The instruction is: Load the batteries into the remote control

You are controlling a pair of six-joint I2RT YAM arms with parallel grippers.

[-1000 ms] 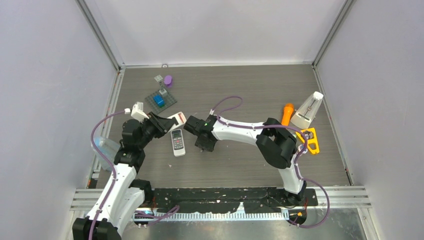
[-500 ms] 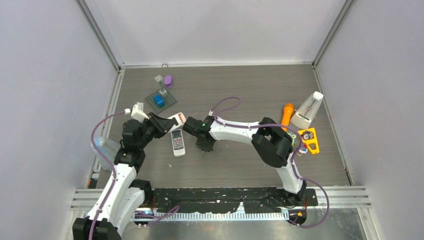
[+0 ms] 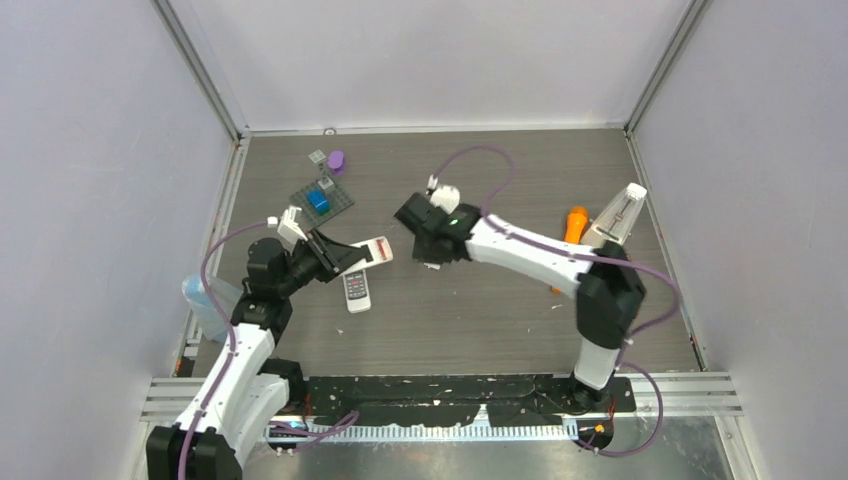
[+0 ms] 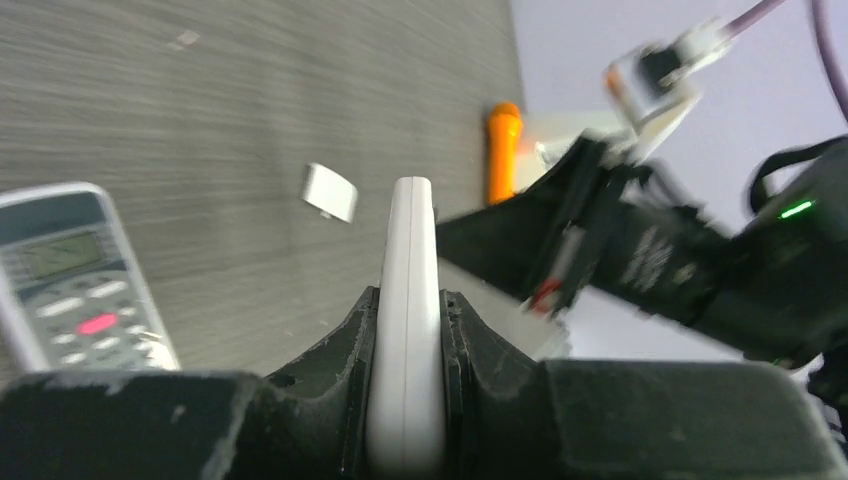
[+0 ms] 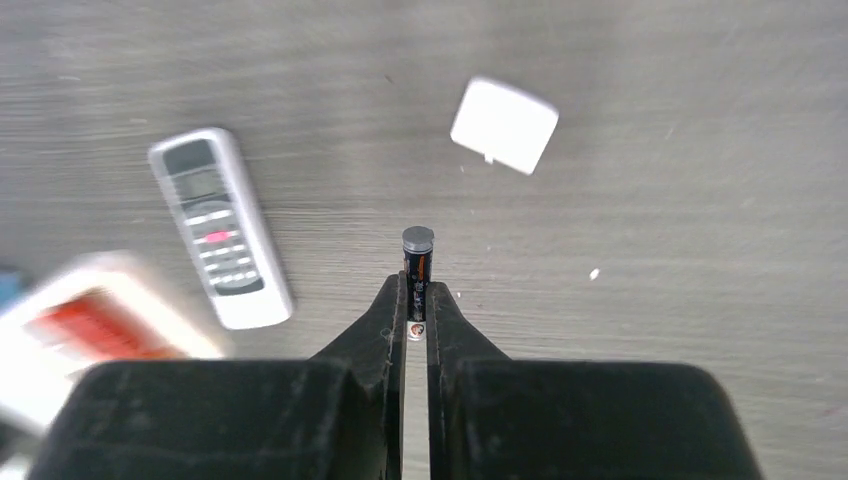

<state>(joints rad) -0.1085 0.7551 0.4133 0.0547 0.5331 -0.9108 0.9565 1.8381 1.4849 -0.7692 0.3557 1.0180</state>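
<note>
A: Listing, largest first: desk; remote, edge-on, clamped in left tool above the desk; cover, loose on desk.
B: Battery?
A: Battery, pinched upright in right tool, apart from remote. Risk: narrow grip lets it pivot or slip; misaligned, it jams on entry.

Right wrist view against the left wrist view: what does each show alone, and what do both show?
Only right wrist: a battery clamped between the right jaws. Only left wrist: the orange tool and the blurred right arm. Both: the grey remote and white cover lying on the table, and the white remote held in the left jaws, edge-on in the left wrist view, a blur in the right.
</note>
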